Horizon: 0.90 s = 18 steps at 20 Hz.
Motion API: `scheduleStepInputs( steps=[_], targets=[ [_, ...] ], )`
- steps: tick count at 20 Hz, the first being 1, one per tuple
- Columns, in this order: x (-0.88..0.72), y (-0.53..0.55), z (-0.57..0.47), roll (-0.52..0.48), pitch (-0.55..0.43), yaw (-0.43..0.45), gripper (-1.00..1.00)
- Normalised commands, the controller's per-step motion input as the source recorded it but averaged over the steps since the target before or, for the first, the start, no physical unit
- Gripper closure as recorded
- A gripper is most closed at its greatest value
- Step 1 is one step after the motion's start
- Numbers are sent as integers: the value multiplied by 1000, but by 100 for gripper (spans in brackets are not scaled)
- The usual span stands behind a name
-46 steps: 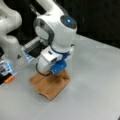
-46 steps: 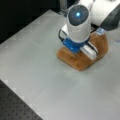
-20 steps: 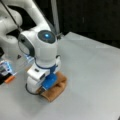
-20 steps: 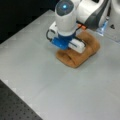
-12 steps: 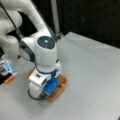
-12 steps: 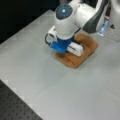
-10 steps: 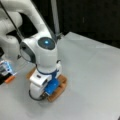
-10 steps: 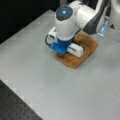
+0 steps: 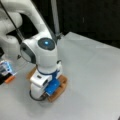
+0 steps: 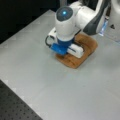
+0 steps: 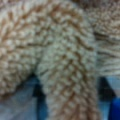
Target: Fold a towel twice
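My gripper (image 10: 65, 50) presses low on the tan-brown fluffy terry towel (image 10: 83, 48), already a small folded bundle on the grey table (image 10: 37, 75). I cannot tell whether I'm pinching it.

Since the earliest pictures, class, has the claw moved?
Yes. In a front view the claw has shifted toward the view's left and come down onto the towel.

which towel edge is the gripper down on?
The gripper sits on the towel at its edge toward a front view's left; the right edge lies uncovered.
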Motion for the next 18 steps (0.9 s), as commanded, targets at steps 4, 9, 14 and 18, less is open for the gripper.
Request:
scheduleStepInputs(
  steps=[4,9,14,18],
  targets=[
    [-166,112,-172,94,-204,-69,-100],
    [-173,98,-159,75,-177,-39,-100],
    [-183,62,-110,2,-154,-7,-100],
    [-206,-17,16,-56,-70,103,-100]
  ],
)
